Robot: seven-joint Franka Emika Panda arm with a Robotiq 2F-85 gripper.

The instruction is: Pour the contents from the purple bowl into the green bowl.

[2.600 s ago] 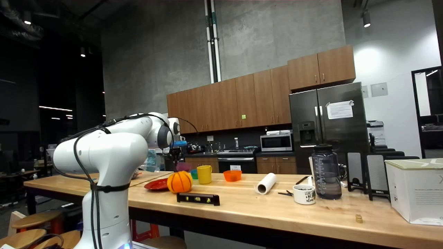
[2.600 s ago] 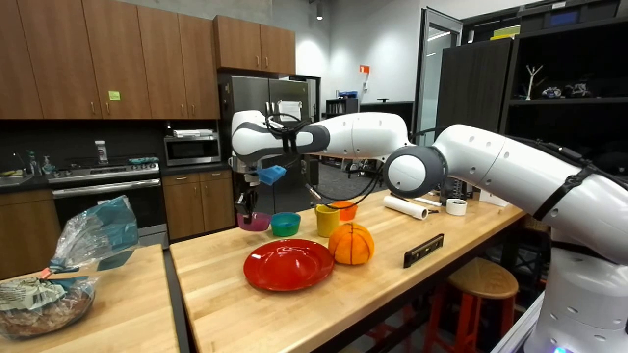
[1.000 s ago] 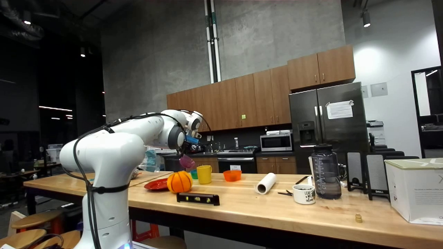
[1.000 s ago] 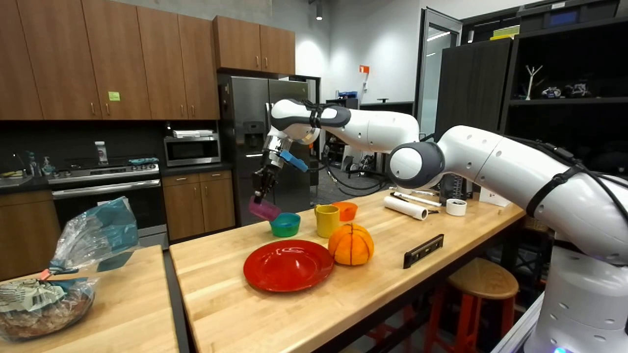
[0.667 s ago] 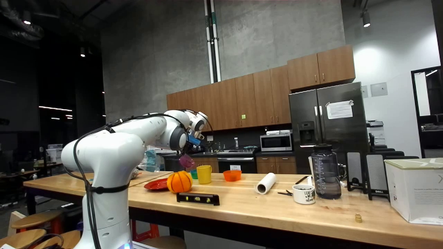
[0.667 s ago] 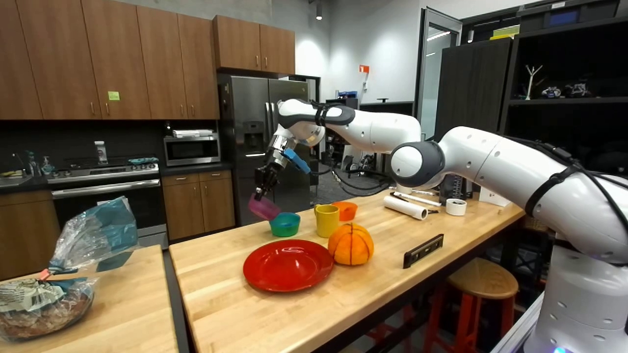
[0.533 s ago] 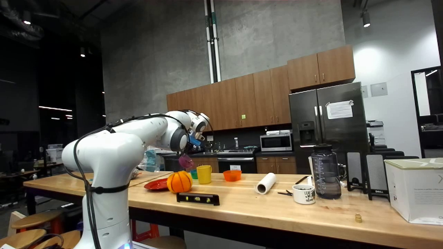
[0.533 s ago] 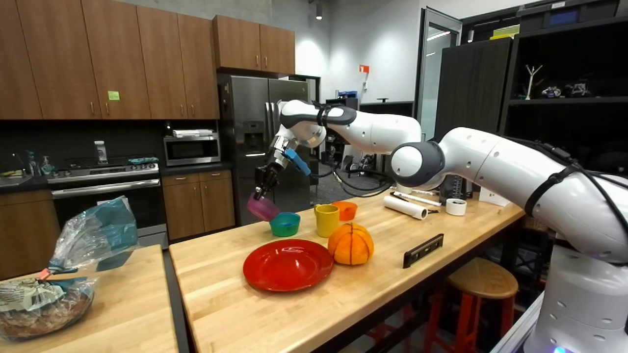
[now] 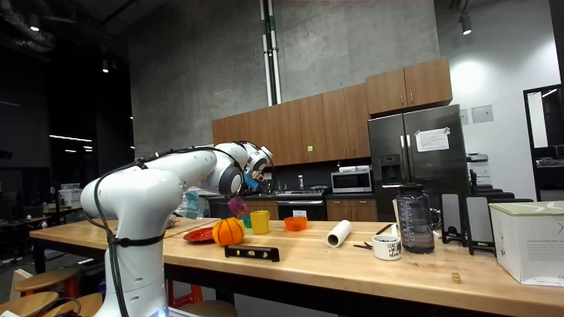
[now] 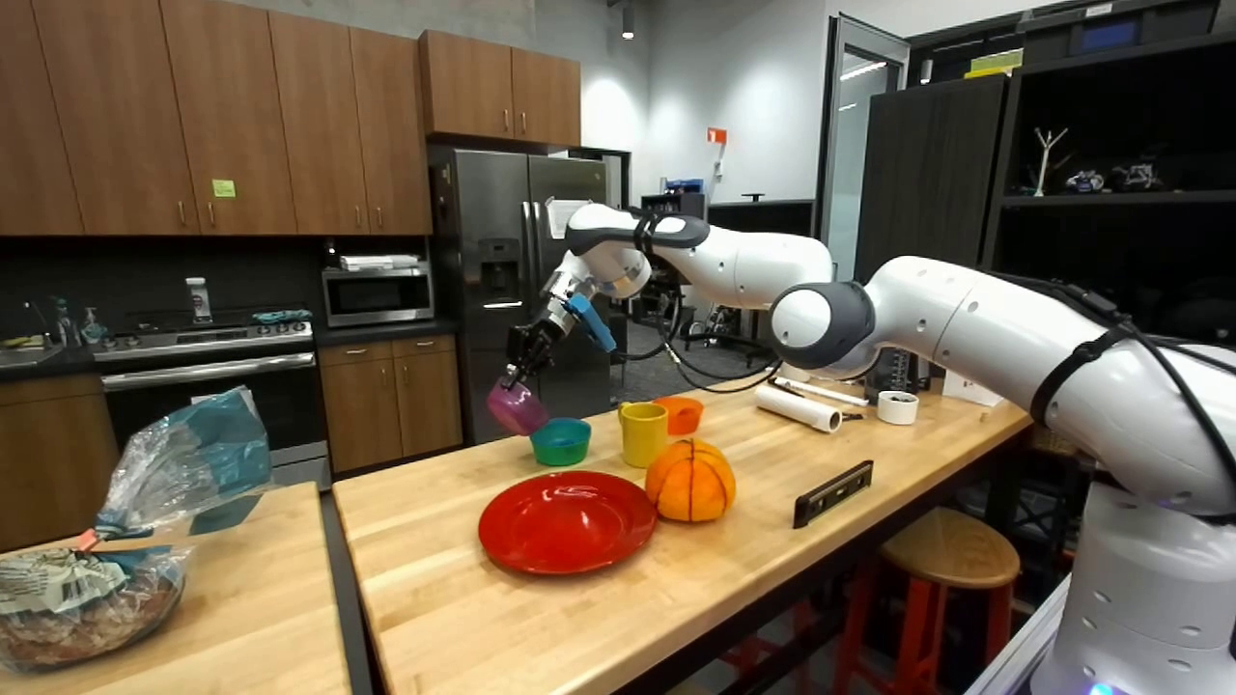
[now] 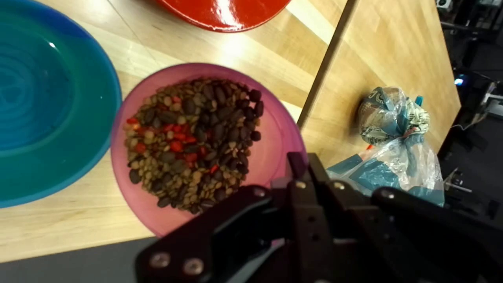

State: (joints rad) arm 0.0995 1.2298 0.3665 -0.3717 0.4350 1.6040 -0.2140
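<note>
The gripper (image 11: 305, 167) has its black fingers (image 11: 316, 169) pinched tight on the rim of the purple bowl (image 11: 279, 131). In that bowl is a big heap of little brown, black and red bits (image 11: 192, 147). The purple bowl hangs in the air just beside the green bowl (image 10: 561, 447) and leans toward it (I can't tell if the two bowls touch). In an exterior view, the white robot arm (image 10: 758, 263) reaches in from the right of the green bowl. The green bowl stands upright on a wooden table (image 10: 463, 598). In both exterior views a yellow mug (image 10: 644, 439) stands just to the right of the green bowl, and an orange bowl (image 10: 683, 417) sits farther right. In an exterior view, a red plate (image 10: 568, 522) lies in front of the green bowl, and an orange pumpkin (image 10: 691, 481) sits in front of it and to the right. A black level (image 10: 833, 493), a white paper roll (image 10: 798, 409) and a white cup (image 10: 898, 412) are all well to the right of the green bowl. A see-through bag (image 10: 87, 589) lies on a side table (image 10: 261, 598), well to its left.
</note>
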